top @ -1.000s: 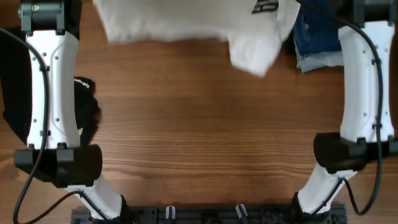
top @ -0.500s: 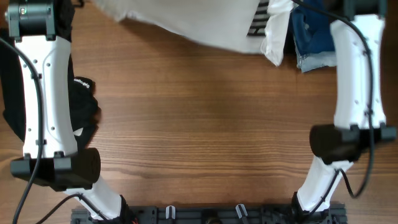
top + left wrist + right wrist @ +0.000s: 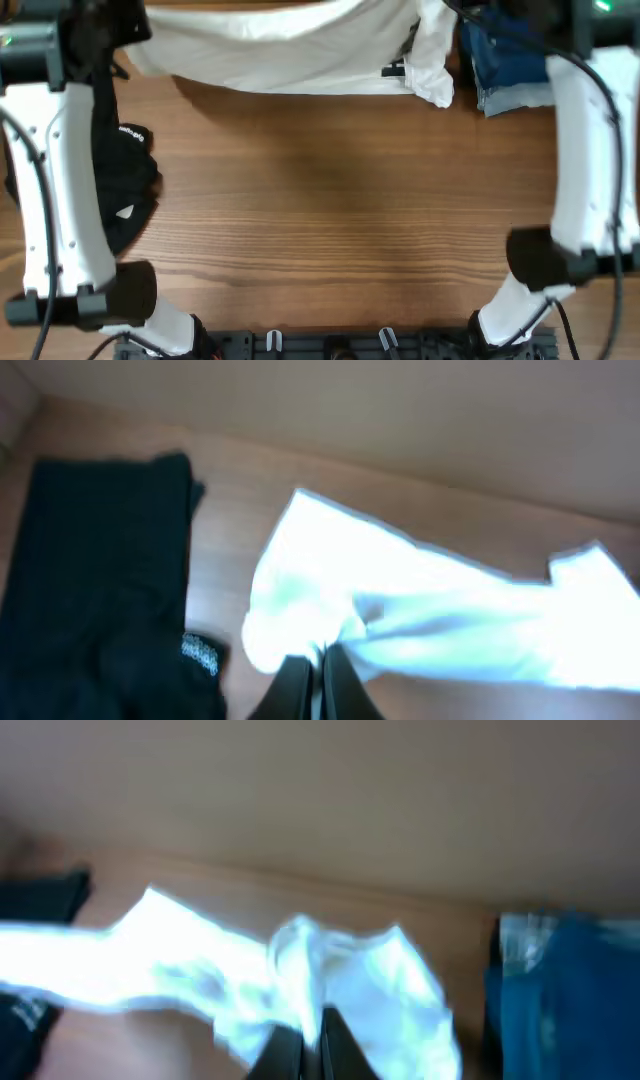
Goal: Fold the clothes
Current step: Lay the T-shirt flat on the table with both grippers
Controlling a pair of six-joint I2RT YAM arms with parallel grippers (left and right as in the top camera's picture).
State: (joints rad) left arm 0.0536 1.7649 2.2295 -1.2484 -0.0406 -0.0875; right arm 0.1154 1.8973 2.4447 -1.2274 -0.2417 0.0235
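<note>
Your left gripper [image 3: 318, 663] was pinched shut on a bunched fold of the shirt [image 3: 290, 48], with white cloth spilling out from between the fingers. Your right gripper [image 3: 316, 1032] was closed the same way on the other end, a ruffled wad sitting right at its tips. Both wrist views were blurred, so you could not tell whether each pinch had one layer or several.

Between the two grips the shirt ran as a loose band along the far edge of the table [image 3: 330, 220]. It sagged in the middle, and its right end was crumpled, with the striped print [image 3: 398, 68] half hidden in the folds. That end lay just beside the blue garments [image 3: 505, 60], and the left end hung near the black garment [image 3: 130, 190].

Judging by the sag and wrinkles, the cloth was thin, light and limp. It would drape and bunch rather than hold an edge, and it could slide out of a shallow pinch. It looked best taken at corners or along a hem, where the fabric is doubled, with the hands kept well apart so it spread flat. A bunched grip like these risked folding in creases, and the trailing right end risked dragging onto the blue garments.
</note>
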